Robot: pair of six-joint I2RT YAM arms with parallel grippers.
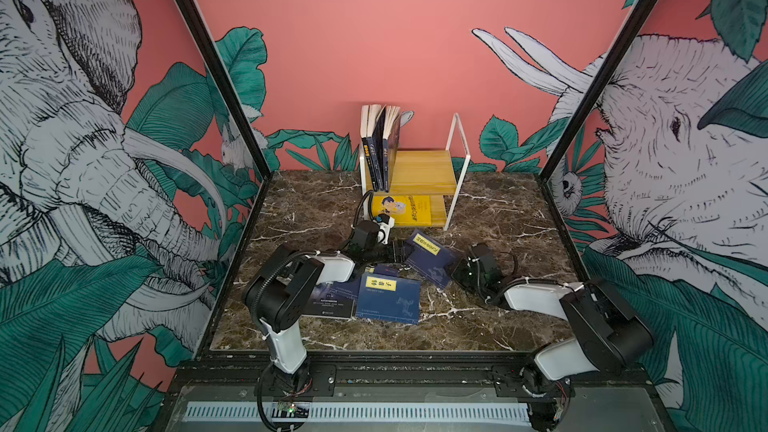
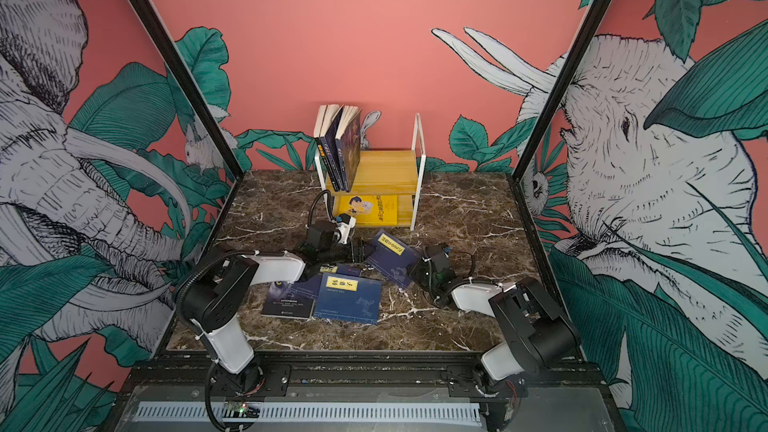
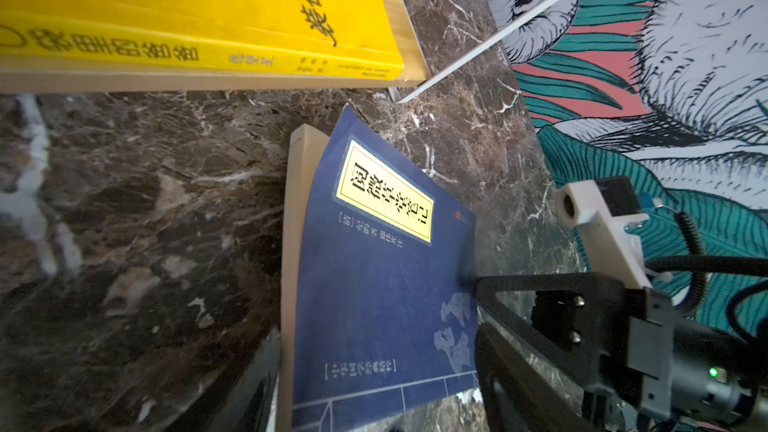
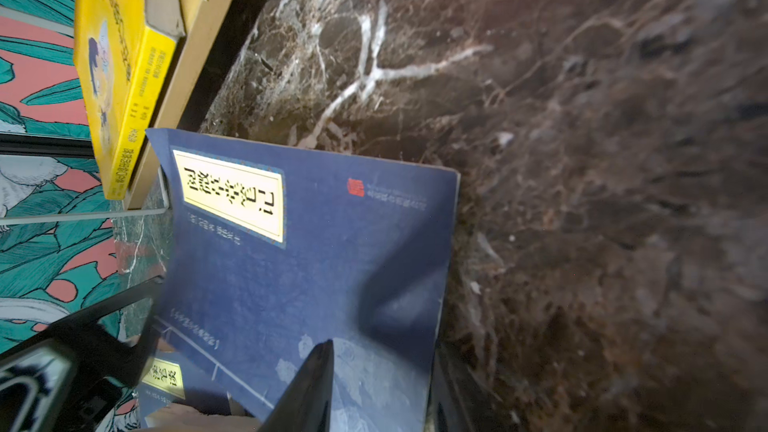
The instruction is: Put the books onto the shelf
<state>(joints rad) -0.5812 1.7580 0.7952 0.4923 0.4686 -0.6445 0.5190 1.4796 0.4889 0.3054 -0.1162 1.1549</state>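
- In a top view the black book (image 1: pixel 332 305) lies partly under the left arm (image 1: pixel 332 268)
- The right gripper (image 4: pixel 382 361) has one finger in front of the tilted navy book (image 4: pixel 299 263)
- Spine lettering on the shelved books (image 1: pixel 380 151) is too small to read
- The yellow book (image 3: pixel 166 6) is cut off at the picture's edge

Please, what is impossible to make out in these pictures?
Black book: in both top views, the left arm covers part of its cover.
Book underneath the flat navy book: only a corner shows.
Left gripper: whether it clamps the tilted navy book; blurred and cut off in the left wrist view.
Standing books: spine titles too small in top views.
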